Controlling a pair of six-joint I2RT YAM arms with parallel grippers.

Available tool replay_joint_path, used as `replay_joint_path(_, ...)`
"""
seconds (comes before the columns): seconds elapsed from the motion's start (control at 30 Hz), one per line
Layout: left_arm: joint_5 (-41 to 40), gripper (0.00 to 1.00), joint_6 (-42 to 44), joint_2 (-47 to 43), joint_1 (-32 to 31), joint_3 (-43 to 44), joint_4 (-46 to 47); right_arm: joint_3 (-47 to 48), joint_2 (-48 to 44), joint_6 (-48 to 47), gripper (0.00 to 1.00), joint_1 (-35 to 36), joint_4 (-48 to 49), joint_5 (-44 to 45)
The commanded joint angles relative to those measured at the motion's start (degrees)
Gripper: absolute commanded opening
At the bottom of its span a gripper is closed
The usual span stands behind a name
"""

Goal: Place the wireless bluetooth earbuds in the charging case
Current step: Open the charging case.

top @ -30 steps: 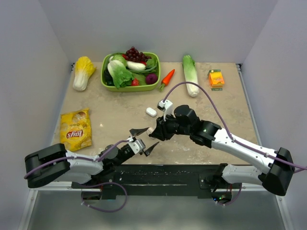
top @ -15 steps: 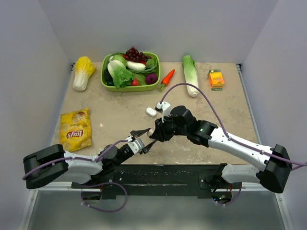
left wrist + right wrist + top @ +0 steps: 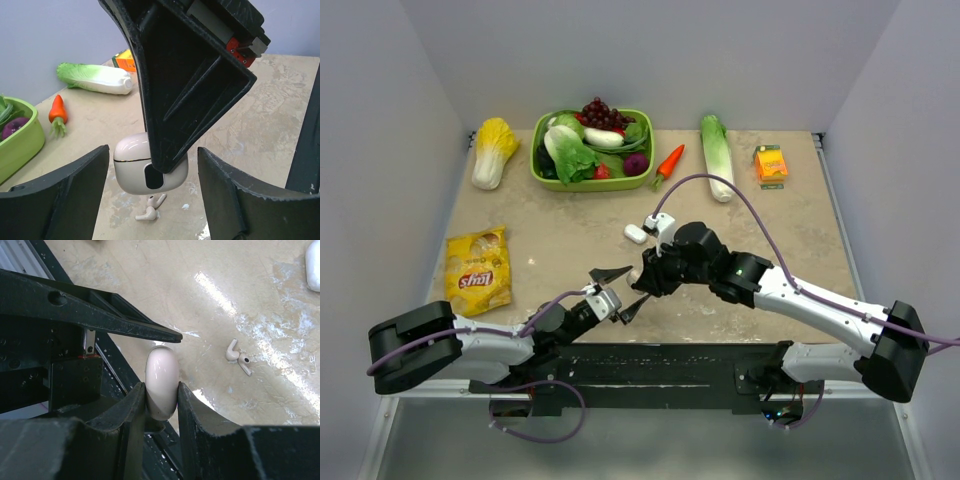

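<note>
The charging case (image 3: 161, 377), a glossy white pebble with its lid shut, hangs above the table, and my right gripper (image 3: 161, 386) is shut on its sides. In the left wrist view the case (image 3: 131, 167) sits between my left gripper's (image 3: 150, 172) open jaws, with a gap on each side. One black right finger (image 3: 190, 90) covers part of it. Two wireless bluetooth earbuds (image 3: 151, 208) lie touching on the table below the case, also visible as the earbuds (image 3: 238, 356) in the right wrist view. From above, left gripper (image 3: 624, 289) and right gripper (image 3: 642, 272) meet near the table's front.
A small white oval object (image 3: 636, 233) lies just behind the grippers. A green basket (image 3: 542, 172) of vegetables, a carrot (image 3: 668, 163), two cabbages (image 3: 495, 150) (image 3: 717, 155) and an orange box (image 3: 771, 163) line the back. A chips bag (image 3: 478, 270) lies left. The black base rail (image 3: 650, 360) runs along the front.
My left jaws narrowed around the case. The right gripper shifted slightly down with the case.
</note>
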Motion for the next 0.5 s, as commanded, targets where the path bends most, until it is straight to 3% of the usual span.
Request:
replay_joint_path(0.0,0.05,0.75,-1.38,0.3,-0.36,1.69,18.26,2.92,-0.68,-0.7,0.0,0.71,1.42,1.5)
replay_joint_path(0.17,-0.13,0.73,-1.64,0.66,-0.36,1.69,17.82,3.01,-0.77,-0.7,0.0,0.98,1.42,2.2)
replay_joint_path(0.37,0.05,0.62,-1.91,1.01,-0.36,1.69,18.08,3.1,-1.21,-0.61,0.0,1.33,1.42,2.73)
replay_joint_path(0.4,0.14,0.52,-1.91,0.92,-0.36,1.69,18.17,3.1,-1.12,-0.79,0.0,1.5,1.42,2.82)
replay_joint_path(0.47,0.49,0.45,-1.91,0.92,-0.36,1.95,18.0,3.01,-1.21,-0.7,0.0,1.42,1.33,2.99)
